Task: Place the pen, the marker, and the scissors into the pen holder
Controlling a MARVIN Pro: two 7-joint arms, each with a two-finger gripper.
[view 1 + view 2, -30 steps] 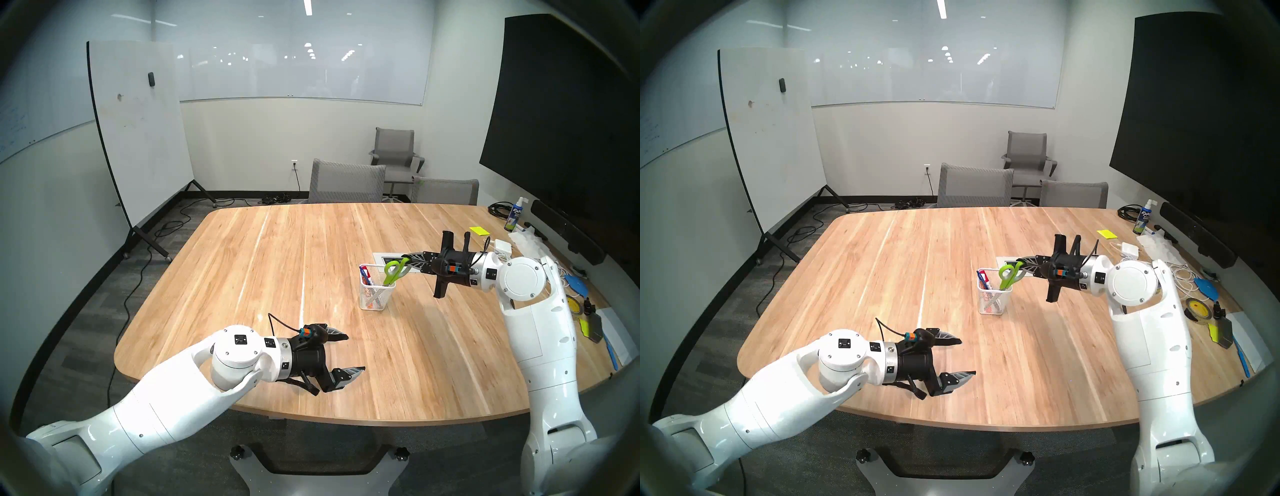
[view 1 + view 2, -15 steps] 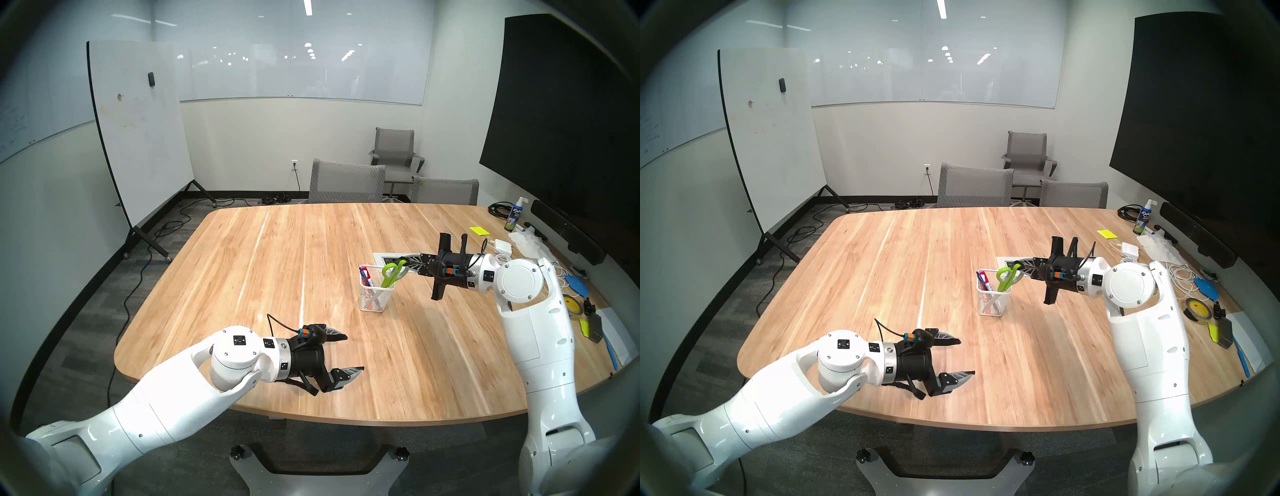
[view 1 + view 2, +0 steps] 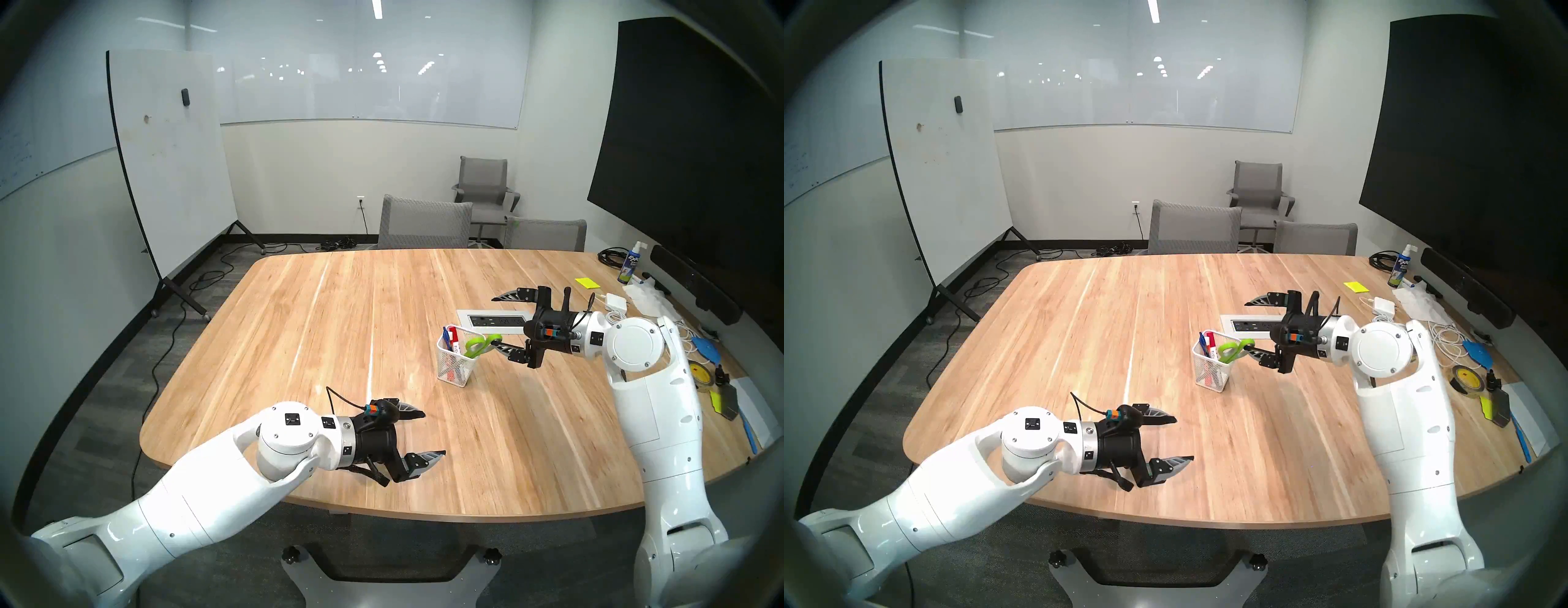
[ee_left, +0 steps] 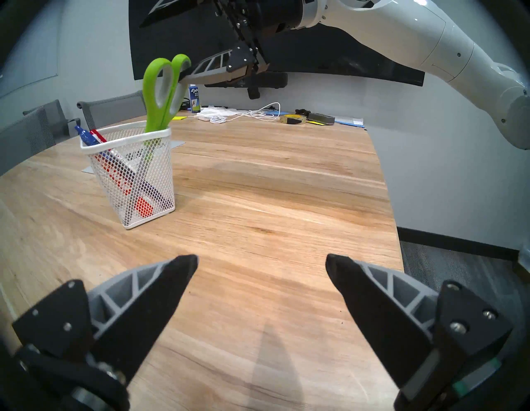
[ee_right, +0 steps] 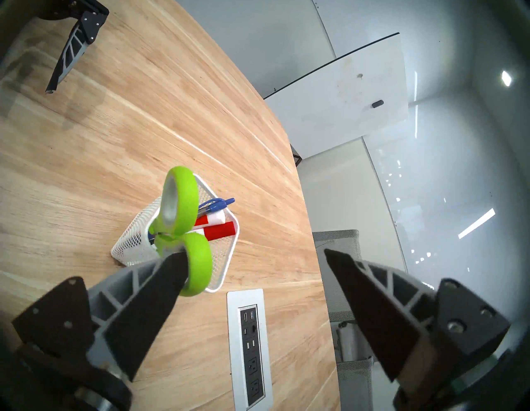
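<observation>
The white mesh pen holder [image 3: 456,367] [image 3: 1212,371] [image 4: 129,178] [image 5: 129,244] stands upright on the table. Inside it, blades down, are the green-handled scissors [image 3: 479,344] [image 3: 1233,351] [image 4: 149,86] [image 5: 189,195], the blue pen [image 3: 446,337] [image 4: 84,135] [image 5: 218,203] and a red-capped marker [image 3: 455,342] [image 5: 219,229]. My right gripper [image 3: 494,320] [image 3: 1247,327] [image 5: 251,253] is open beside the holder. Its lower fingertip [image 4: 212,70] touches the near handle loop. My left gripper [image 3: 435,432] [image 3: 1185,438] [image 4: 261,257] hovers open and empty near the front edge.
A power outlet panel [image 3: 475,317] [image 5: 249,338] is set into the table behind the holder. Along the right edge lie a spray bottle [image 3: 631,265], a charger with cables [image 3: 615,302], a tape roll [image 3: 700,373] and papers. Grey chairs [image 3: 424,223] stand at the far side.
My right gripper has opened, letting go of the scissors handles. The scissors sank lower and lean toward the gripper, and the holder has turned and shifted. The left arm stayed still.
</observation>
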